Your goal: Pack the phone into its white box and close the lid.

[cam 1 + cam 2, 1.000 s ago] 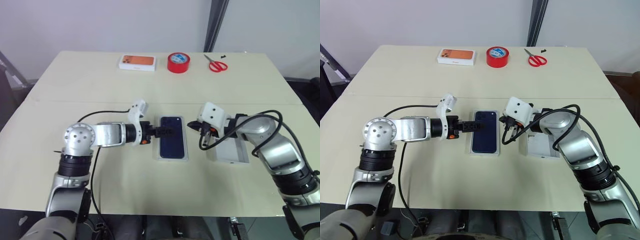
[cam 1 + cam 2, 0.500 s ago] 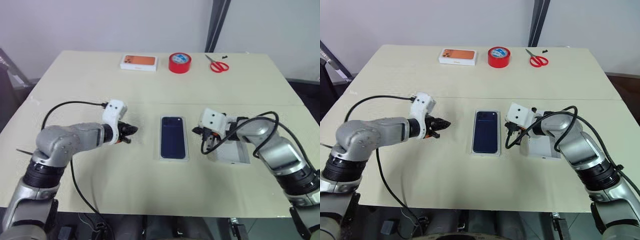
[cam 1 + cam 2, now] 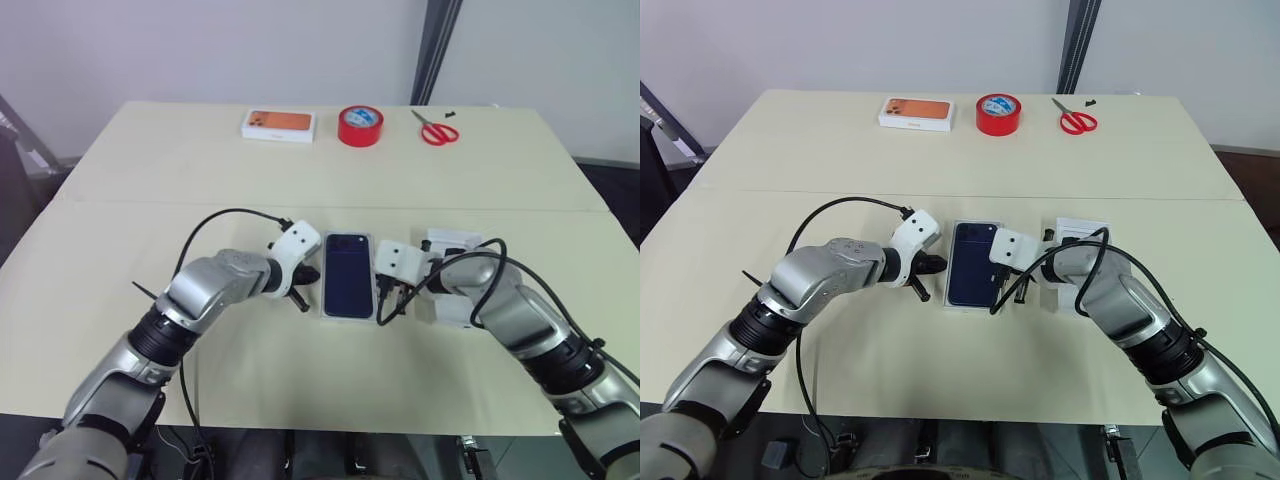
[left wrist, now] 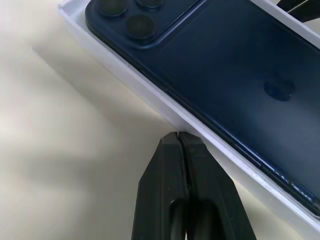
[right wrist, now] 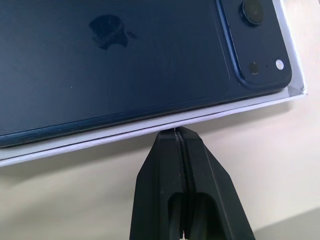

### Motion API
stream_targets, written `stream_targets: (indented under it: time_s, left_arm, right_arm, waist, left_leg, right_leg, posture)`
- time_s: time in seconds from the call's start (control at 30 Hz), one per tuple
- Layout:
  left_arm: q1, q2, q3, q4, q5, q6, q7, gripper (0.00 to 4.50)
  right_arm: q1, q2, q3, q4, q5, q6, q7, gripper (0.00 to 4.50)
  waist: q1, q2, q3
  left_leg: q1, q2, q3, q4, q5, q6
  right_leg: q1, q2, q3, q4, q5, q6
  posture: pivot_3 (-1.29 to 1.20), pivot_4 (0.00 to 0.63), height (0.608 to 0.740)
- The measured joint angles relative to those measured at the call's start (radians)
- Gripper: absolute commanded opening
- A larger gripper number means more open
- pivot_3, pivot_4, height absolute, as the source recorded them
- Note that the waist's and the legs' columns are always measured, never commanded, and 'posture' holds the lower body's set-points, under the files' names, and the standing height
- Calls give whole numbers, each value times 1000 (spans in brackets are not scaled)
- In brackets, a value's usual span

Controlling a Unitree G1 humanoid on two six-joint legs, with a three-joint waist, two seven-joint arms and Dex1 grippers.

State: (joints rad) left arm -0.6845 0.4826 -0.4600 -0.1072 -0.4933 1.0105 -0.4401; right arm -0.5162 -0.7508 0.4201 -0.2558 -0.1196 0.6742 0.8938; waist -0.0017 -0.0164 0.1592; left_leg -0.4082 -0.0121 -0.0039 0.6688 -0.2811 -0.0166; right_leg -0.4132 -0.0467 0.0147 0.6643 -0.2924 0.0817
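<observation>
Near the middle of the table (image 3: 200, 180), a little toward its near edge, the phone (image 3: 348, 274) lies back-up inside the white box (image 3: 348, 314), its dark navy shell filling the shallow tray so that a thin white rim is all that shows around it; the camera cluster sits at the far end of the tray. Left gripper (image 3: 303, 288) points at the tray's left long wall, fingers pressed together with no gap, tips at or just short of the white wall in the left wrist view, holding nothing. Right gripper (image 3: 383, 306) mirrors it on the tray's right long side, fingers likewise pressed together and empty, tips meeting the white rim in the right wrist view; contact versus a hair's gap cannot be told. The lid (image 3: 452, 305) rests on the table just right of the tray, partly hidden by the right forearm and its black cable, open side up as far as can be seen, so the tray is uncovered. Along the far edge of the table, well apart from the work, stand three other things: a white box with an orange phone picture (image 3: 278, 125) toward the far left, a red tape roll (image 3: 358, 125) at mid-edge, and red-handled scissors (image 3: 435, 130) to its right.
</observation>
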Motion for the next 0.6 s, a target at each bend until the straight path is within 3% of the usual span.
stream_targets:
  time_s: [0.4,0.6]
  left_arm:
    - [-78,-195,-88,110,138,-16,-168,56]
    - [-86,-225,-87,137,179,-17,-211,56]
  right_arm:
    - [184,-215,-147,-131,29,20,96,0]
    - [221,-222,-175,-150,34,31,95,0]
  waist:
    - [16,0,0]
    - [13,1,0]
  left_leg:
    - [-1,-1,-1,10,-7,11]
    - [0,-1,0,11,-7,11]
  right_leg:
    - [5,-1,0,-1,-2,3]
    - [5,-1,0,0,-2,3]
  posture:
    - [0,150,729]
    - [0,150,729]
